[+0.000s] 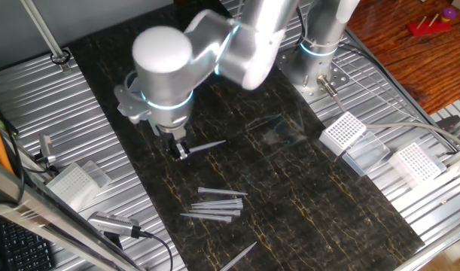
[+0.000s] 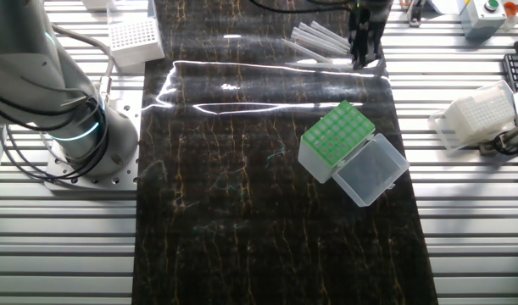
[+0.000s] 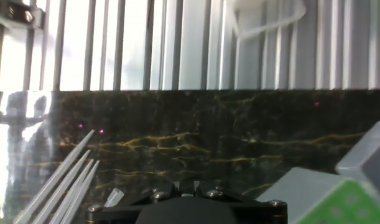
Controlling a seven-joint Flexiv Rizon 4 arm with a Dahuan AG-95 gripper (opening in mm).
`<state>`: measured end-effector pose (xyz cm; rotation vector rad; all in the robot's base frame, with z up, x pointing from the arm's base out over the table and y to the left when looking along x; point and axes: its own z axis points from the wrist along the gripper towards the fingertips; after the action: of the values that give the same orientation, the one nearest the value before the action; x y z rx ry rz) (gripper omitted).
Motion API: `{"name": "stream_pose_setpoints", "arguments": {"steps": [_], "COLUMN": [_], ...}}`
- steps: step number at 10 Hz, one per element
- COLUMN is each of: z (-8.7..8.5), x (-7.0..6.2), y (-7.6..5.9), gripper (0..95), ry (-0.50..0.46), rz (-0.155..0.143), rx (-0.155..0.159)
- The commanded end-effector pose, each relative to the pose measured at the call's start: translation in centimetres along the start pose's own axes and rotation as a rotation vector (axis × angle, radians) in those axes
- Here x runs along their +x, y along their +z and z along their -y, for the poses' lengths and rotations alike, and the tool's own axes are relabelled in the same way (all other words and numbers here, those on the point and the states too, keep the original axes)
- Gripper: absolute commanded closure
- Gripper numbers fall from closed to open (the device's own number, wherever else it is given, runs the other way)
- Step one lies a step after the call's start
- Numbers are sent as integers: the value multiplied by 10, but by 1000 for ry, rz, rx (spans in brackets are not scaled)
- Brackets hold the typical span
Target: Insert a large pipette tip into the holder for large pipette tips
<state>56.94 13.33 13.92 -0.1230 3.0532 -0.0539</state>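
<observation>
My gripper point(image 1: 178, 150) is shut on a large pipette tip point(image 1: 207, 144), which sticks out sideways from the fingers well above the dark mat. A pile of several more tips point(image 1: 214, 203) lies in front of it. In the other fixed view the gripper point(image 2: 360, 56) is at the far edge of the mat beside the tips point(image 2: 318, 38). The holder with the green perforated top point(image 2: 333, 135) stands mid-mat, well apart from the gripper, with its clear lid point(image 2: 373, 169) open. In the hand view the fingers point(image 3: 185, 186) are close together, the loose tips point(image 3: 65, 180) are at lower left and the holder point(image 3: 345, 205) is at lower right.
White-grid racks stand on the metal table at both sides of the mat point(image 1: 342, 132) point(image 1: 414, 162) point(image 1: 71, 181) point(image 2: 131, 38) point(image 2: 479, 114). One stray tip point(image 1: 241, 252) lies near the mat's front edge. The arm's base point(image 2: 72, 127) stands beside the mat.
</observation>
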Motion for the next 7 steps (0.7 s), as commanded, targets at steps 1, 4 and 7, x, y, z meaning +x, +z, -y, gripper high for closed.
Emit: {"name": "stream_pose_setpoints", "arguments": {"steps": [1, 4, 7], "z": [5, 16, 21], "x": [-13, -25, -34], "y": [-19, -42, -53], "gripper": [950, 950, 950], "ry": [-7, -12, -4], "rz": [-15, -26, -24], "rx": [-7, -12, -10]}}
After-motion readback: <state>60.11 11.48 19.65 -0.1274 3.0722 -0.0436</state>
